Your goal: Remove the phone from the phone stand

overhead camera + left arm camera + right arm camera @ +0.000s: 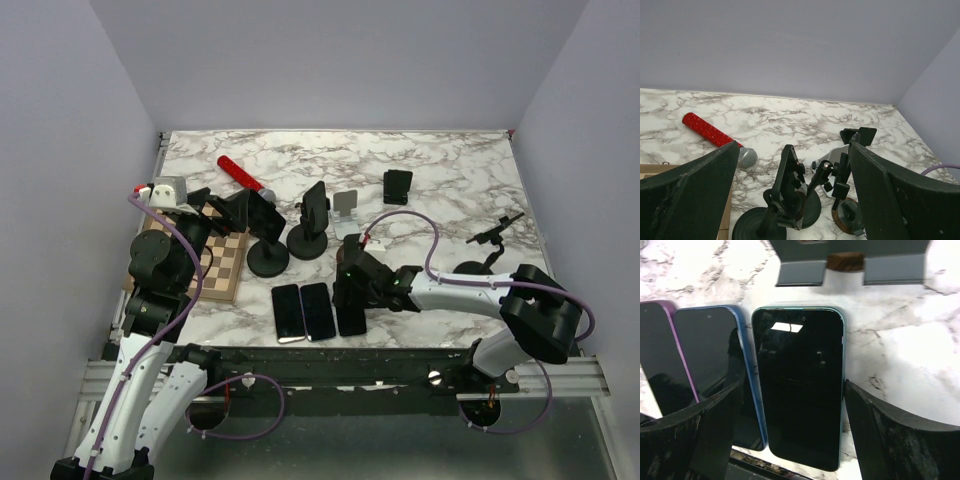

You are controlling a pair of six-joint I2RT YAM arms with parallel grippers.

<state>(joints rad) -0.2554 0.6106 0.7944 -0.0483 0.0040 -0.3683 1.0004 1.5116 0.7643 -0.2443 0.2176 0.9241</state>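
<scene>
An empty black phone stand with a round base [752, 225] [268, 262] is seen edge-on. My left gripper [793, 145] [245, 210] is open just short of it, with the stand showing in the gap between the wide fingers and touching neither. My right gripper [792, 390] [350, 295] is open low over a teal-edged phone [800, 365] [350, 318], which lies flat on the marble between the fingers. The fingers straddle this phone without closing on it.
Flat beside the teal phone lie a blue phone [715, 350] [317, 310] and a purple phone [660, 355] [287, 312]. A second black stand [842, 172] [307, 243], a silver stand [347, 207], a red microphone [710, 132] [240, 175], a chessboard [222, 262] and a small tripod [492, 240] crowd the table.
</scene>
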